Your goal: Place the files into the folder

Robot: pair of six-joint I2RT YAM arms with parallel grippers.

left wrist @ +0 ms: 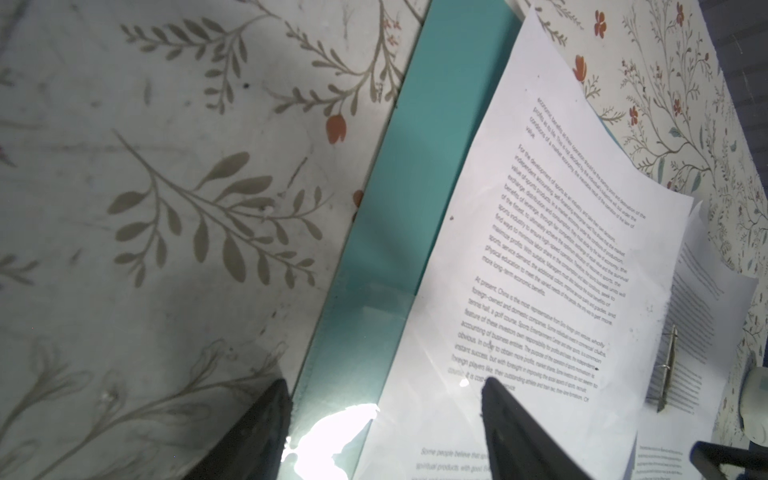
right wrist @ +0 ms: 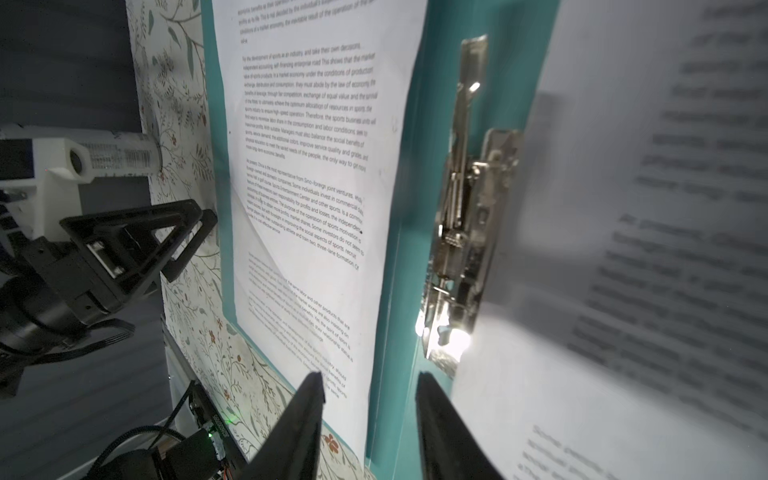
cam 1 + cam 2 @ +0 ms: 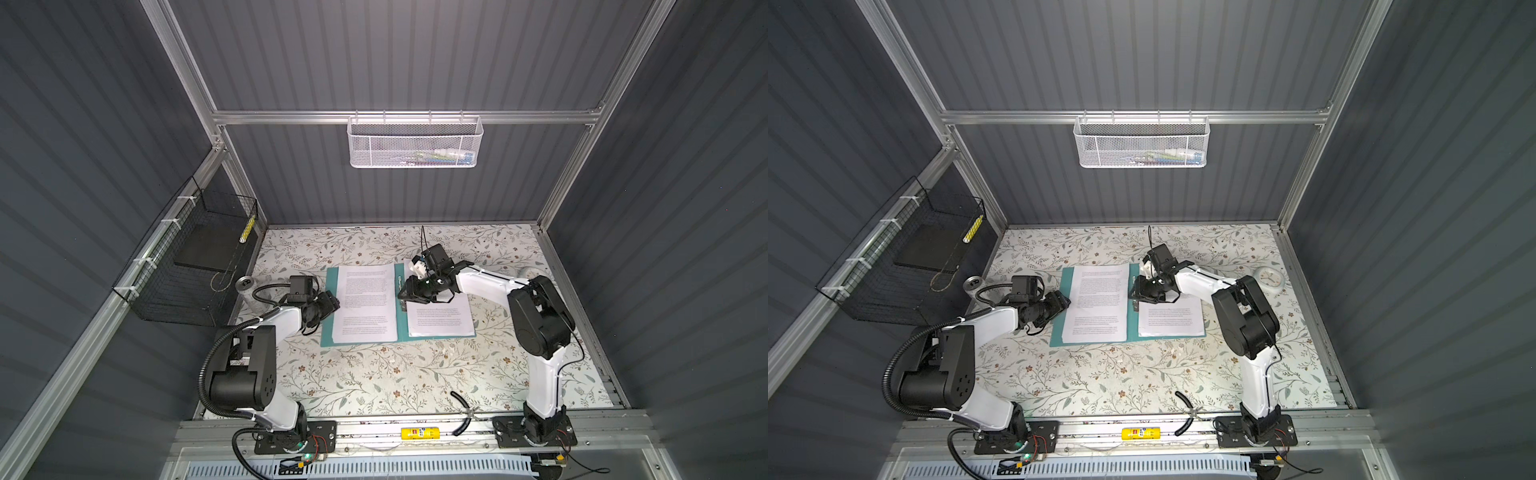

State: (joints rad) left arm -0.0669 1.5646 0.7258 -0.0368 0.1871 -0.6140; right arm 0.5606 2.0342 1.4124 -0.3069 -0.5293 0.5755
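Floral tabletop (image 3: 374,374) in a top view: teal folder (image 3: 331,276) lies open mid-table, files (image 3: 365,299) on both halves. Left wrist: left gripper (image 1: 384,384) gapes, empty, over the folder's left edge; "Some people believe". Right wrist: right gripper (image 2: 370,376) parted, empty, near metal clip (image 2: 465,208); "At present, China".

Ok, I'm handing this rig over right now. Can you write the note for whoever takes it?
Tools: left tool open and empty at the outer edge of the teal-green card folder; right tool jaws apart, empty, over the spine by the metal clip.
Things: folder open flat on the floral table; white printed paper sheets lie on both covers.
Done: sheets sit on the folder.
Left: can't tell if the clip grips any; probably gather them on the clip side, secure, close.
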